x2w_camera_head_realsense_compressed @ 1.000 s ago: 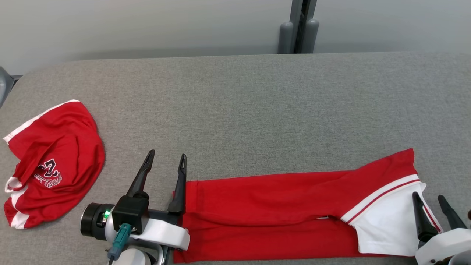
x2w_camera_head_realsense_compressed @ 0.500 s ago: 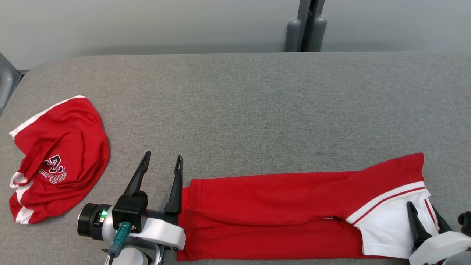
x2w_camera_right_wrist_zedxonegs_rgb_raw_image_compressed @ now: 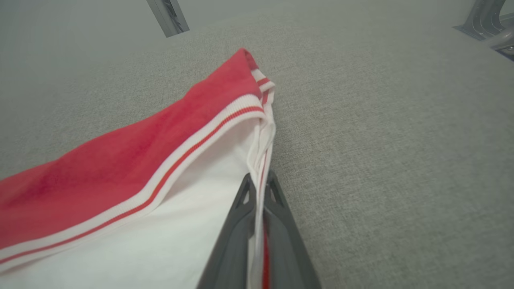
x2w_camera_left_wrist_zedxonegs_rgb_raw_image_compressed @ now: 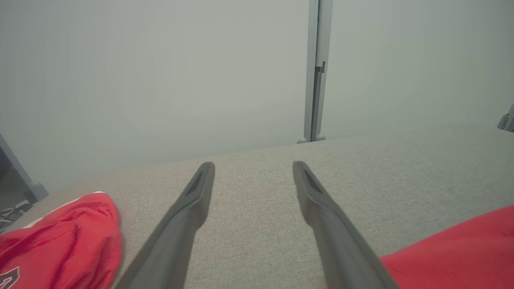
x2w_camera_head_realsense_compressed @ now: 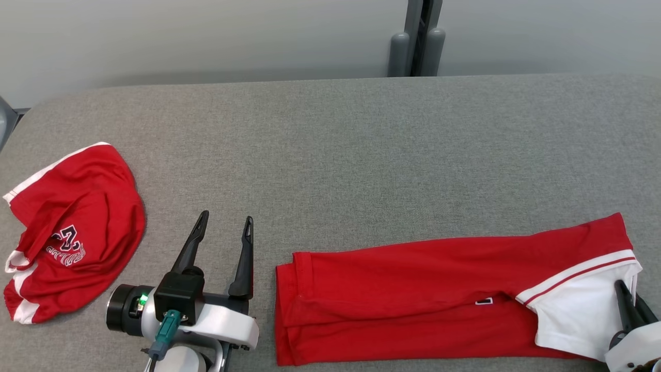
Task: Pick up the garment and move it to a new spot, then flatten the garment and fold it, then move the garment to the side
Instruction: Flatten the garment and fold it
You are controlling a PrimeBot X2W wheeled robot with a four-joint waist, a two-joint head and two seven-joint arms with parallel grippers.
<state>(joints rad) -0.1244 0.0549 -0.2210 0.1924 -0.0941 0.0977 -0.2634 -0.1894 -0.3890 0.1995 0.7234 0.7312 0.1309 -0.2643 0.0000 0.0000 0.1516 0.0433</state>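
The garment (x2w_camera_head_realsense_compressed: 413, 294) lay stretched left to right along the near edge of the table (x2w_camera_head_realsense_compressed: 361, 134), covering the near right part. The right gripper (x2w_camera_head_realsense_compressed: 626, 295) sat at its right end, at the near right corner, with the garment's edge between its fingers. The left gripper (x2w_camera_head_realsense_compressed: 226, 217) rested just left of the garment's left end, apart from it, fingers pointing far. The other garment (x2w_camera_head_realsense_compressed: 72, 232) lay well left of that, near the table's left edge. A post (x2w_camera_head_realsense_compressed: 415, 39) stood behind the table's far edge, against the wall (x2w_camera_head_realsense_compressed: 206, 36).

Grey table (x2w_camera_head_realsense_compressed: 330, 155) carries folded garment (x2w_camera_head_realsense_compressed: 403, 299) — and crumpled shirt (x2w_camera_head_realsense_compressed: 77, 222).
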